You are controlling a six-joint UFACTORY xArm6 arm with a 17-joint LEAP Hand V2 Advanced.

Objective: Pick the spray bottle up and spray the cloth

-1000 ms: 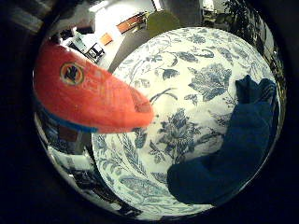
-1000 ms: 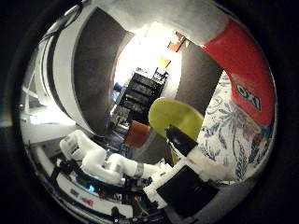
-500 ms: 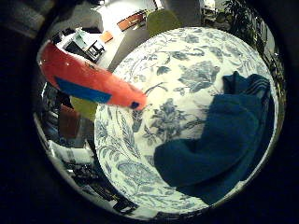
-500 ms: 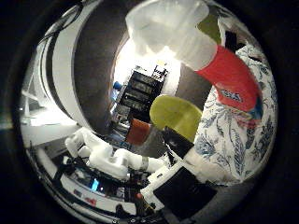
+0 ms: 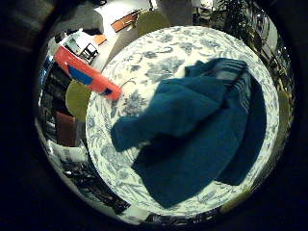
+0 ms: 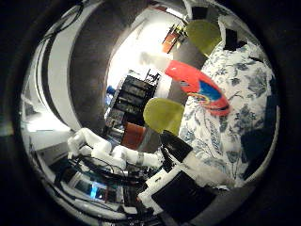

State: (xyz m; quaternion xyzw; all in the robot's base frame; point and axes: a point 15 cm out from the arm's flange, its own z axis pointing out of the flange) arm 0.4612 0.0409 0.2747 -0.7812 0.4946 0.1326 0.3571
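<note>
Little-finger palm view: red plastic spray bottle stands at the edge of the round floral-clothed table, just beside the crumpled dark blue cloth. Hand's fingers — cannot tell. Risk: a clumsy approach could tip the bottle off that edge.

One spray bottle, red-orange with a white top, is present. One blue cloth lies crumpled on one round table with a blue-and-white floral cover. Four yellow-green chairs stand beside the table, and one white robot arm is in view.
</note>
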